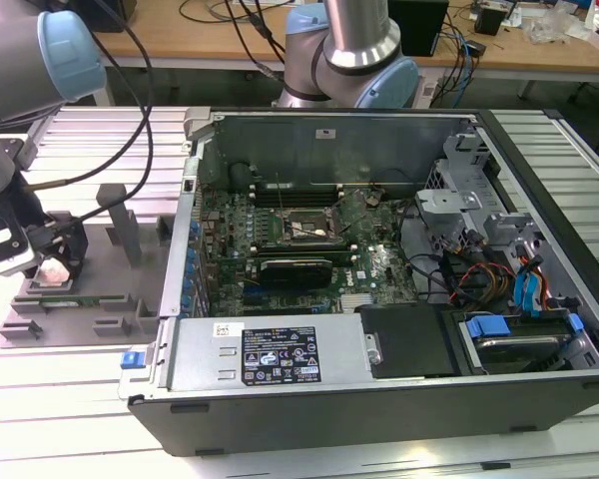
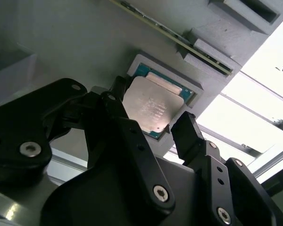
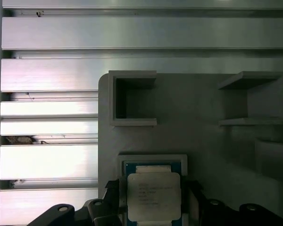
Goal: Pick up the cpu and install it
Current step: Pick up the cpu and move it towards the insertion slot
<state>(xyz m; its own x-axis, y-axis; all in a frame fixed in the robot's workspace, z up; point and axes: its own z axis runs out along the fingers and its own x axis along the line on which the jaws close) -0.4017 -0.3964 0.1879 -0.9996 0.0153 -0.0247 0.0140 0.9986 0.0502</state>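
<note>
The cpu [image 2: 151,106] [image 3: 154,195], a silvery square chip on a green edge, lies flat in a square recess of the grey holder plate [image 3: 203,132]. My gripper [image 2: 151,108] [image 3: 153,186] is low over it and open. One black finger [image 2: 114,101] stands at one side of the chip and the other finger [image 2: 185,132] at the opposite side, both very close to its edges. In the exterior view the gripper [image 1: 58,261] hangs over the holder plate [image 1: 110,299] at that view's left, well away from the dark socket [image 1: 304,228] on the motherboard.
The open computer case [image 1: 409,399] fills the middle and the exterior view's right, with drive cages and cables inside. A thin green memory stick [image 1: 75,296] [image 2: 179,40] lies in the holder beside the cpu. Raised grey posts [image 1: 120,215] stand on the plate. A second arm's base [image 1: 349,60] is behind the case.
</note>
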